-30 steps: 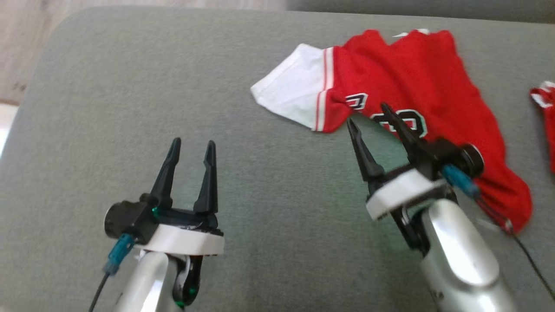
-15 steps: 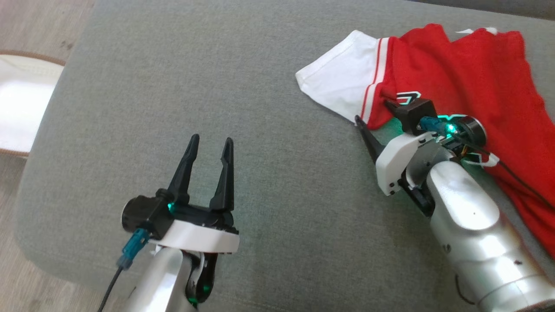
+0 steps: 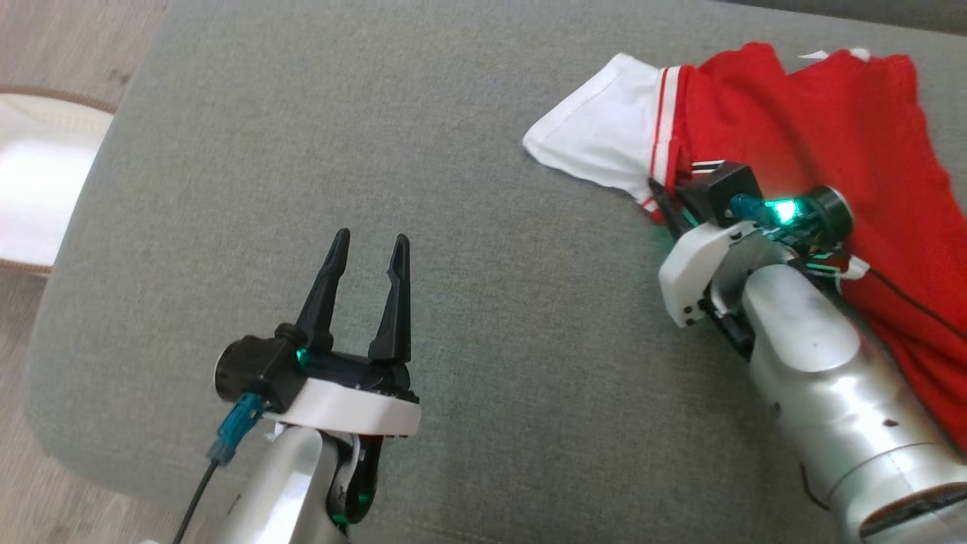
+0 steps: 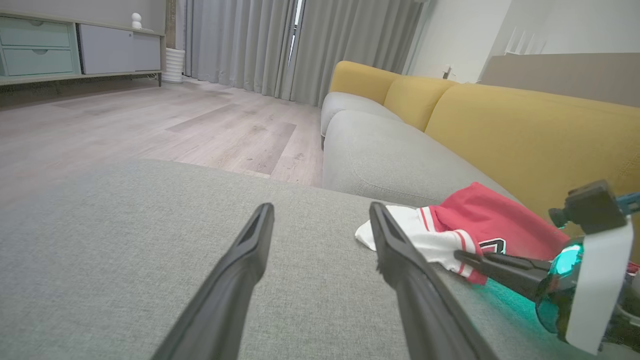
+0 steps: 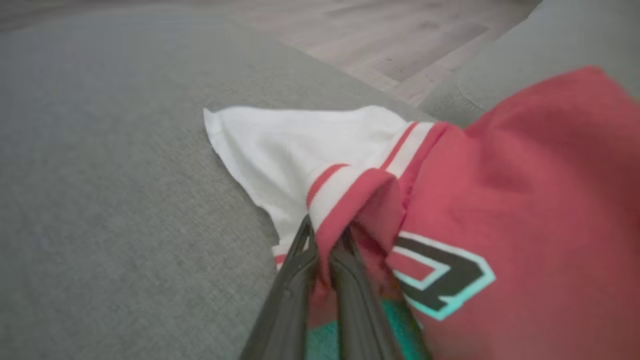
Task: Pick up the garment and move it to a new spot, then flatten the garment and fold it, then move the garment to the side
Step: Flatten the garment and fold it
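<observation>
- The red garment (image 3: 816, 128), with a white sleeve, lies crumpled at the far right of the grey cushion (image 3: 453, 151).
- The right gripper (image 5: 325, 227) pinches the striped sleeve seam, its jaws nearly together; half a second ago they stood apart.
- The left gripper (image 3: 366, 245) hovers spread wide and empty, well apart from the garment.
- Beyond are a yellow backrest (image 4: 500, 130), a wooden floor (image 4: 200, 125) and grey curtains (image 4: 280, 45).

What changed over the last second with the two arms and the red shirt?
The right tool moved forward to the shirt and shut on a fold at its edge, where red meets the white sleeve; before, it was open. The fabric bunched slightly there. The left tool stayed open above the cushion, and the shirt still lies on it.
</observation>
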Controlling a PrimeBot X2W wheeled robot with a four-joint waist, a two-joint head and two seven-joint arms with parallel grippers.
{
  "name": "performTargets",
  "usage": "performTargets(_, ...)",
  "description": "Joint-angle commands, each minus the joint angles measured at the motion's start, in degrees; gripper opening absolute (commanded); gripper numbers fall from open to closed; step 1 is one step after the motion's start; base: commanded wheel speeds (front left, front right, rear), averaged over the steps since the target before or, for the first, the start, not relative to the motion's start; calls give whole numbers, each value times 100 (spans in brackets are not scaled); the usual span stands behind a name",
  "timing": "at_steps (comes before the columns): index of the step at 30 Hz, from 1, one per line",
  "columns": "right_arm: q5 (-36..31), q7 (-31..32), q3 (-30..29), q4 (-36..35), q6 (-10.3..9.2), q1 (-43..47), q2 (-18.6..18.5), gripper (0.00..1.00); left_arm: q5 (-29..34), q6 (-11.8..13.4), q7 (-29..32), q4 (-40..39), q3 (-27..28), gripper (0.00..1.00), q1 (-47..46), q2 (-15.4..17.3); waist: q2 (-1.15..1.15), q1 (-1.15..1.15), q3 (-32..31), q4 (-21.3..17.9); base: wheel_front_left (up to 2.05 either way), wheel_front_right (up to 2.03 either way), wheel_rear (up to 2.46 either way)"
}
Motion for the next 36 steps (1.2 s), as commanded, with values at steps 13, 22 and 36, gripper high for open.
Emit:
performTargets(13, 812, -963, 126, -2540, -5, 571, 379, 0, 317, -69, -36, -23, 448, 100, 182, 28, 0, -1, -840, -597, 0, 0, 0)
performTargets(22, 612, -194, -759, -4895, -5, 786, 381, 0, 302, -131, -36, -65, 256, 100, 211, 28, 0, -1, -803, -434, 0, 0, 0)
performTargets(36, -1036, 430, -1774, -884, -5, -1148, 62, 100, -33, -6, -36, -25, -300, 100, -133, 28, 0, -1, -359, 192, 0, 0, 0)
